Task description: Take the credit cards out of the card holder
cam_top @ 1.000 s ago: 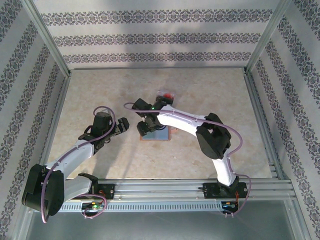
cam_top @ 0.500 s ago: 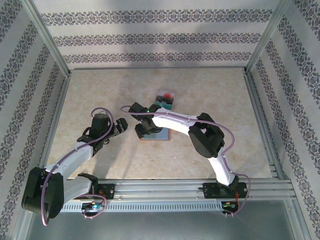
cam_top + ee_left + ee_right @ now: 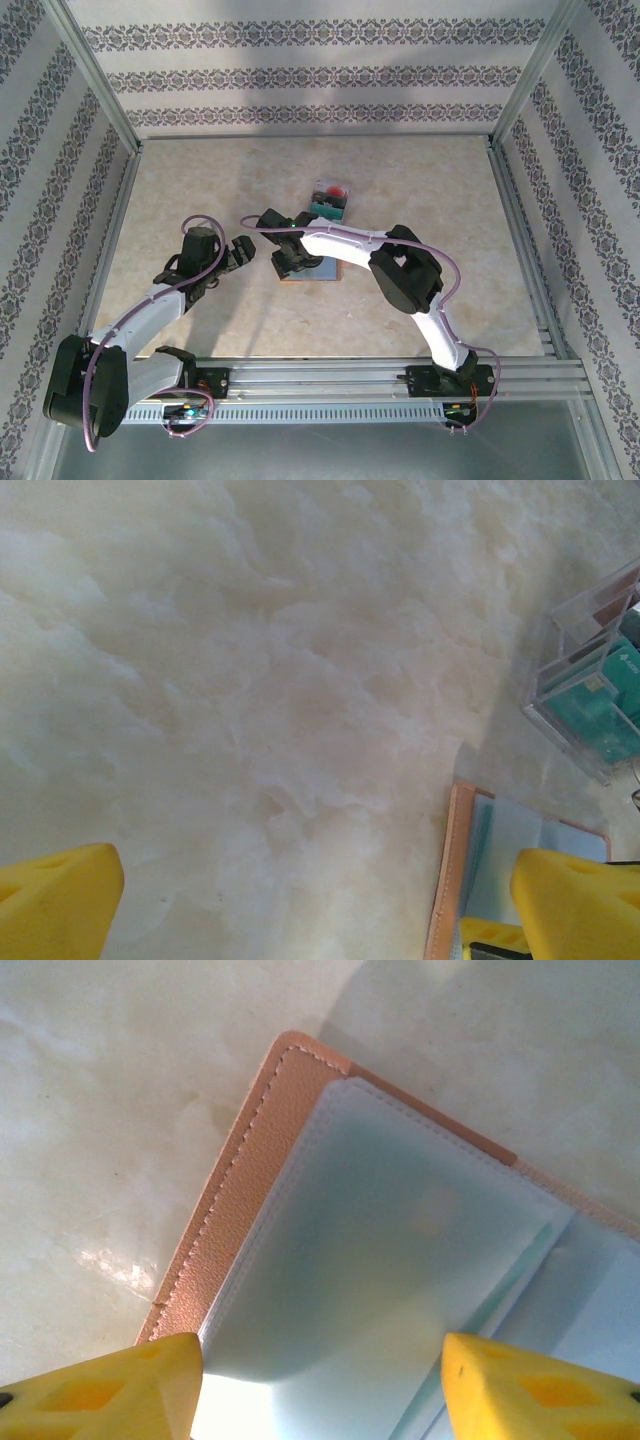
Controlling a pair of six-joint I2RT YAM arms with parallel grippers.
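Note:
The card holder (image 3: pixel 328 272) lies open at mid-table, brown outside with blue-grey pocket panels inside. My right gripper (image 3: pixel 292 262) hangs low over its left half. In the right wrist view the right gripper (image 3: pixel 320 1385) is open, its yellow fingertips (image 3: pixel 130 1385) straddling a slightly lifted pocket panel (image 3: pixel 380 1220) beside the brown stitched rim (image 3: pixel 240 1180). A thin teal edge (image 3: pixel 520 1260) peeks out by the fold; I cannot tell whether it is one of the credit cards. My left gripper (image 3: pixel 243 250) is wide open over bare table, left of the card holder's brown edge (image 3: pixel 450 880).
A small clear plastic box (image 3: pixel 328 200) holding teal and red items stands just behind the card holder, and sits at the right of the left wrist view (image 3: pixel 590 695). Metal frame rails and patterned walls ring the marble-look table (image 3: pixel 200 180).
The right arm's elbow has swung left and its gripper has settled lower over the card holder, jaws narrowing a little. The clear box is now uncovered. The left arm barely moved.

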